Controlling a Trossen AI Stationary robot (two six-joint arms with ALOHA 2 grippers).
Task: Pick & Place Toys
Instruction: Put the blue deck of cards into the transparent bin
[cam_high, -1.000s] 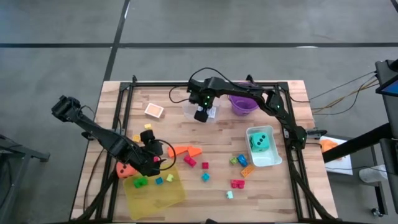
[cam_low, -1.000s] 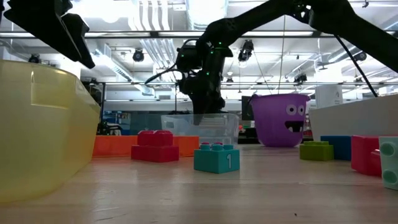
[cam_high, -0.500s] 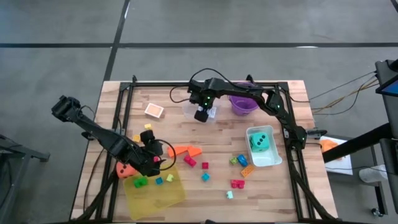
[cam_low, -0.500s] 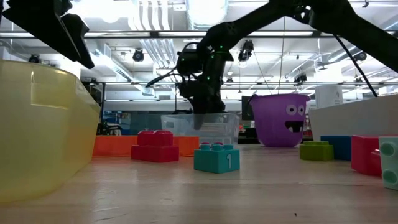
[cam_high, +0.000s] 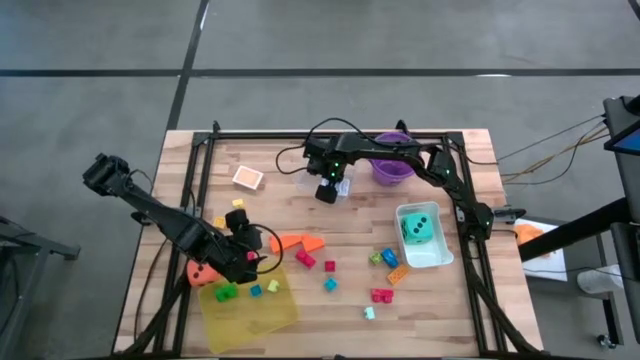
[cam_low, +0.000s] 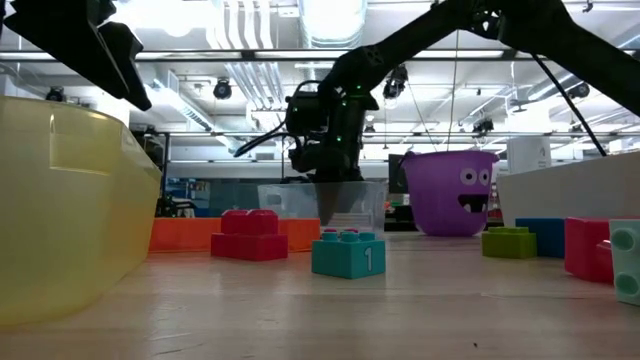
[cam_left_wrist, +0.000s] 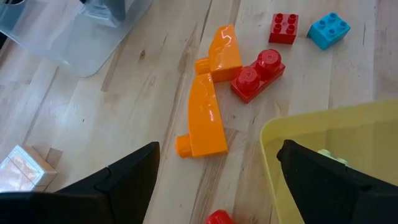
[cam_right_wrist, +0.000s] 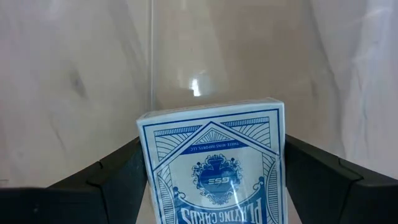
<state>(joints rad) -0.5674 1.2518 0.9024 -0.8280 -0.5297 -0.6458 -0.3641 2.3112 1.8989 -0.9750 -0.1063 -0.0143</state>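
Note:
My right gripper (cam_high: 326, 192) reaches down into the clear tub (cam_high: 343, 183) at the table's far middle and is shut on a blue card pack (cam_right_wrist: 212, 162). In the low view its fingers (cam_low: 328, 208) show behind the tub's wall (cam_low: 280, 205). My left gripper (cam_high: 256, 250) hangs open at the near left, above two orange wedges (cam_left_wrist: 206, 118) that lie flat on the wood beside the yellow tray (cam_left_wrist: 323, 124). Red and blue bricks (cam_left_wrist: 258, 74) lie just beyond the wedges. My right gripper pinches the card pack between its two fingers, one on each long narrow side (cam_right_wrist: 144, 163). The fingers point down and lie along the pack, whose printed face is toward the wrist camera. Whether the pack's lower end (cam_right_wrist: 211, 112) touches the tub's floor, I cannot tell.
The purple bucket (cam_high: 392, 168) stands right of the clear tub. A white tub (cam_high: 440, 255) holds a teal die (cam_high: 418, 228). Another card pack (cam_high: 248, 178) lies at the far left, an orange die (cam_high: 203, 272) beside the yellow tray (cam_high: 250, 308), and several bricks (cam_high: 382, 294) are scattered near the middle.
My right gripper has gone down into the clear tub with the card pack still between its fingers.

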